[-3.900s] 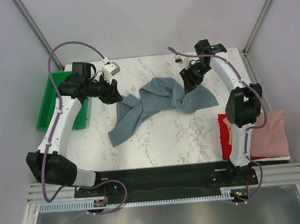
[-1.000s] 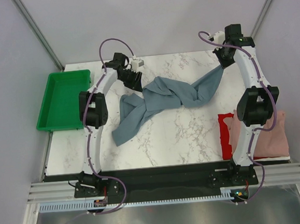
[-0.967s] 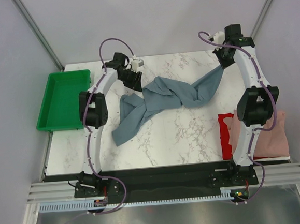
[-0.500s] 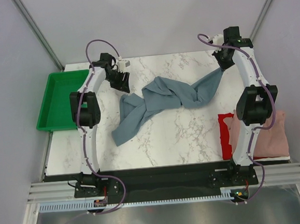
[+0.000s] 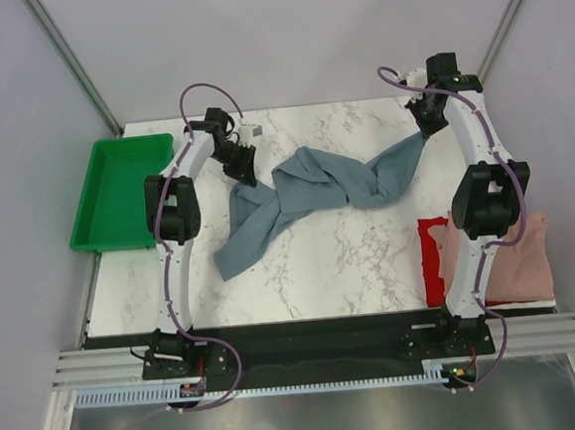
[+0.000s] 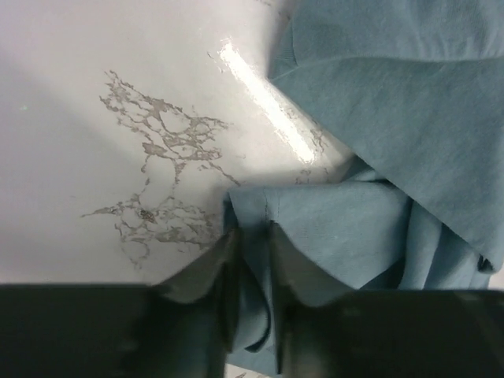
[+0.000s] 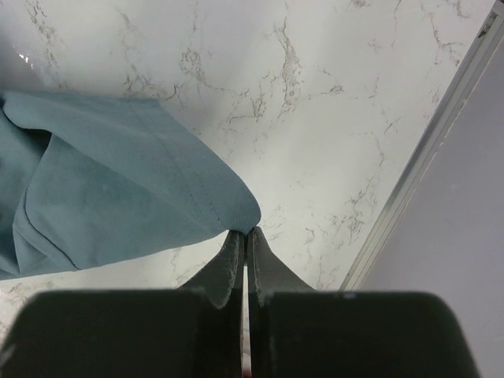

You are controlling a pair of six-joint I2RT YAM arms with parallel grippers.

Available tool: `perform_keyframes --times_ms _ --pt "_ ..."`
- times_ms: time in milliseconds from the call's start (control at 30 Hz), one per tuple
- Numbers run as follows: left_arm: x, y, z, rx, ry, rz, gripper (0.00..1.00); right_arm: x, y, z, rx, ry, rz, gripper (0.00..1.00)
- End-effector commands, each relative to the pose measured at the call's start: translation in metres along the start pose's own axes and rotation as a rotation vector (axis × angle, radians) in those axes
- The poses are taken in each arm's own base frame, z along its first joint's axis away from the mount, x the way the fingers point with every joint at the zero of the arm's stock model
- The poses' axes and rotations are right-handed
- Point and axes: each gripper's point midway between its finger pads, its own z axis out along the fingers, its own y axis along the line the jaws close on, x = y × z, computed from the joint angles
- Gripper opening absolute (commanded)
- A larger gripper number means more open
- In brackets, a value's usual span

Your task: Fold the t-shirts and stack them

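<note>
The slate blue-grey t-shirt (image 5: 315,188) lies twisted like a rope across the middle of the marble table. My left gripper (image 5: 243,171) sits at its upper left corner. In the left wrist view the left gripper (image 6: 250,232) has its jaws closing on a fold of the blue-grey t-shirt (image 6: 394,118). My right gripper (image 5: 426,129) is at the far right and is shut on the shirt's right corner. That pinch shows in the right wrist view, where the right gripper (image 7: 246,231) holds the tip of the blue-grey t-shirt (image 7: 102,189). The pink t-shirt (image 5: 518,257) lies folded on the red t-shirt (image 5: 432,263) at the near right edge.
A green plastic tray (image 5: 116,189) stands off the table's left edge. A metal frame rail (image 7: 425,165) runs along the table's right edge close to my right gripper. Bare marble (image 5: 341,261) shows in front of the blue-grey shirt.
My left gripper has moved slightly right and down onto the shirt's upper left edge and is closing on a fold. The right gripper has shut on the shirt and moved to the right.
</note>
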Motion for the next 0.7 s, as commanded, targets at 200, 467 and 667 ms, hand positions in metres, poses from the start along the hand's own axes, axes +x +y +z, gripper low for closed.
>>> perform_keyframes --times_ms 200,467,667 --pt "-0.078 0.002 -0.064 -0.106 -0.231 0.101 0.02 -0.062 -0.016 -0.022 0.062 -0.165 -0.03 0.0" --pt "-0.149 -0.038 -0.239 -0.235 -0.614 0.246 0.02 -0.157 -0.052 -0.103 0.302 -0.509 -0.095 0.0" --pt "-0.148 -0.093 -0.353 -0.318 -0.814 0.335 0.02 -0.183 -0.072 -0.193 0.436 -0.729 -0.055 0.0"
